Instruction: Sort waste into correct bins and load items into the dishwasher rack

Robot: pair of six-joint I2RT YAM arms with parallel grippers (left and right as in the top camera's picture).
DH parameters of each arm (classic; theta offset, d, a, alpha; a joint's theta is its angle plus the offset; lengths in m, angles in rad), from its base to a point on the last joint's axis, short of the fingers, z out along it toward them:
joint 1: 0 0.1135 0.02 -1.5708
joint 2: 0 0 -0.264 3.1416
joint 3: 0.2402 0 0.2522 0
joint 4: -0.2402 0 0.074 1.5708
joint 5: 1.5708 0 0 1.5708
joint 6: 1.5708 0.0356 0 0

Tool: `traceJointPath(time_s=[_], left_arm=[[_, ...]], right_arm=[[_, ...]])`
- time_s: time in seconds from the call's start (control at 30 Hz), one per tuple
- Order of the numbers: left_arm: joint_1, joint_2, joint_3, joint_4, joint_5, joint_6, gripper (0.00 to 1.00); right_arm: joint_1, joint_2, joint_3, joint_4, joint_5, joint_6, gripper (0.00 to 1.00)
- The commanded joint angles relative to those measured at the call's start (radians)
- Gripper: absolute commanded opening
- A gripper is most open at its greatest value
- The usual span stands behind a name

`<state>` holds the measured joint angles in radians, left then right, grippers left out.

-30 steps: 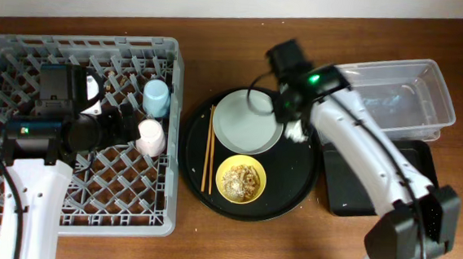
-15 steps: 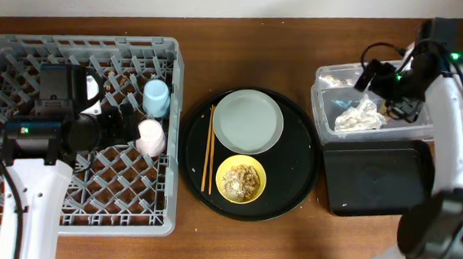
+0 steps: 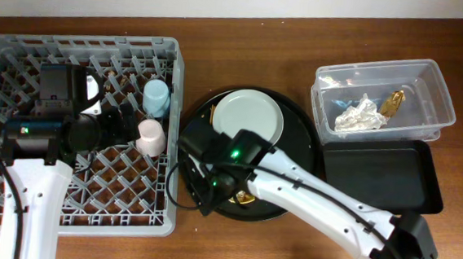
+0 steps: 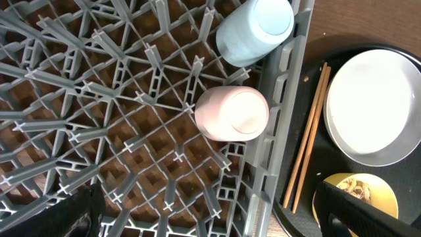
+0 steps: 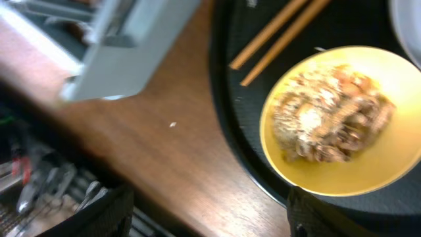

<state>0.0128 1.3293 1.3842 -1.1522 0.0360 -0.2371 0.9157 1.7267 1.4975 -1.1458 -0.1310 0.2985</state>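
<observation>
The grey dishwasher rack [image 3: 23, 66] holds a blue cup [image 3: 156, 98] and a pink cup [image 3: 151, 136] near its right wall. My left gripper [image 4: 210, 224] hangs open over the rack, just short of the pink cup [image 4: 233, 113]. On the round black tray lie a pale plate [image 3: 248, 118], two chopsticks [image 4: 306, 138] and a yellow bowl [image 5: 342, 122] of beige food scraps [image 5: 329, 115]. My right gripper [image 5: 210, 220] is open and empty above the tray's left rim, beside the bowl. A white napkin [image 3: 359, 116] and gold foil wrapper [image 3: 393, 102] lie in the clear tub [image 3: 431, 86].
The shallow black rectangular tray [image 3: 379, 177] sits in front of the clear tub, at the right. The round black tray [image 3: 303, 163] lies between rack and bins. My right arm [image 3: 308, 196] crosses the tray's front and hides most of the bowl from above.
My right arm carried the napkin from beside the plate to the clear tub, let it go, then swung back left to the bowl. The left arm has not moved.
</observation>
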Motion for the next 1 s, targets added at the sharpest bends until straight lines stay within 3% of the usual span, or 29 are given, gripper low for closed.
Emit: traceJointPath(time_s=[0.0, 0.03, 0.07, 0.13, 0.43, 0.5, 0.57, 0.7, 0.73, 0.97], left_arm=[[0.003, -0.013, 0.011, 0.002, -0.007, -0.013, 1.0], [0.003, -0.013, 0.011, 0.002, -0.007, -0.013, 1.0], [0.003, -0.013, 0.011, 0.002, -0.007, -0.013, 1.0], [0.003, -0.013, 0.011, 0.002, -0.007, -0.013, 1.0], [0.003, -0.013, 0.011, 0.002, -0.007, -0.013, 1.0], [0.003, -0.013, 0.011, 0.002, -0.007, -0.013, 1.0], [0.003, -0.013, 0.011, 0.002, -0.007, -0.013, 1.0], [0.003, -0.013, 0.011, 0.002, -0.007, -0.013, 1.0], [0.003, -0.013, 0.011, 0.002, -0.007, -0.013, 1.0], [0.003, -0.013, 0.011, 0.002, -0.007, -0.013, 1.0]], right_arm=[[-0.001, 0.01, -0.009, 0.036, 0.145, 0.047, 0.99], [-0.009, 0.01, -0.009, 0.039, 0.144, 0.048, 0.78], [-0.014, 0.012, -0.012, 0.039, 0.143, 0.062, 0.42], [-0.012, 0.02, -0.048, 0.062, 0.144, 0.137, 0.3], [-0.013, 0.029, -0.387, 0.507, 0.144, 0.137, 0.29], [-0.013, 0.037, -0.407, 0.518, 0.177, 0.137, 0.29], [-0.013, 0.037, -0.408, 0.513, 0.182, 0.137, 0.19], [-0.013, 0.037, -0.408, 0.449, 0.193, 0.137, 0.12], [-0.014, 0.037, -0.408, 0.449, 0.211, 0.137, 0.05], [-0.014, 0.016, -0.384, 0.407, 0.255, 0.137, 0.04]])
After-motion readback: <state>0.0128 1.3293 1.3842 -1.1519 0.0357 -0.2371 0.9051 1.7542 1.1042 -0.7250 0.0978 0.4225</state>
